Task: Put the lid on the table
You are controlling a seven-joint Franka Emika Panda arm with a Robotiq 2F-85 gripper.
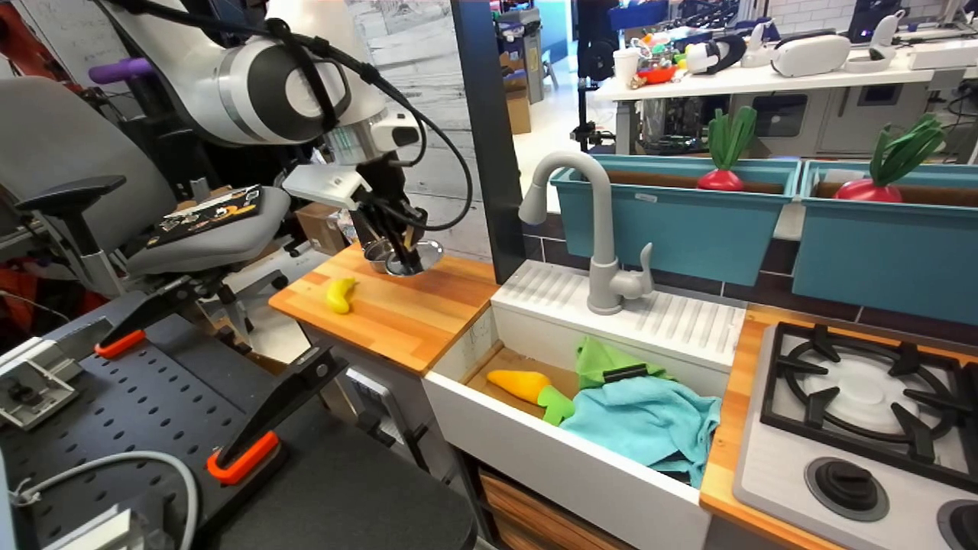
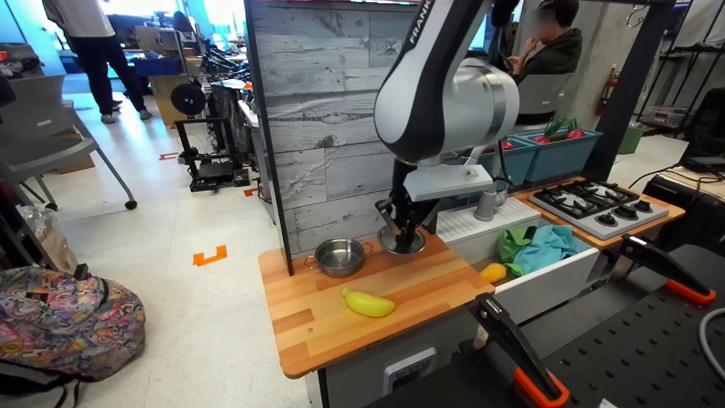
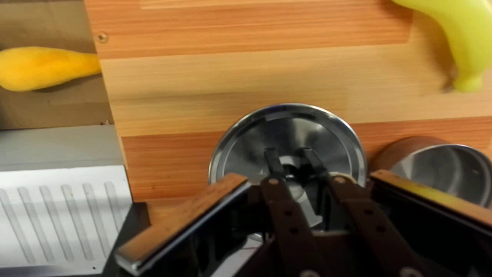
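- Sink point(image 3: 57, 148), left of the table point(image 3: 230, 88) in the wrist view — drifting that way could leave the lid point(image 3: 290, 132) overhanging the edge.
- Gripper point(image 3: 291, 157), narrow, apparently pinching the lid's middle; the lid seems held just above the table, so letting go too high could drop it askew.
- Pot point(image 3: 442, 169), just beside the lid; lowering with a slide right could knock the two together.
- Banana point(image 3: 467, 42), top right — set down on it, the lid would likely tilt.

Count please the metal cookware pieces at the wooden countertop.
2: a round silvery metal lid, held by the black hand above the orange wooden countertop; a round silvery metal pot, standing on it.
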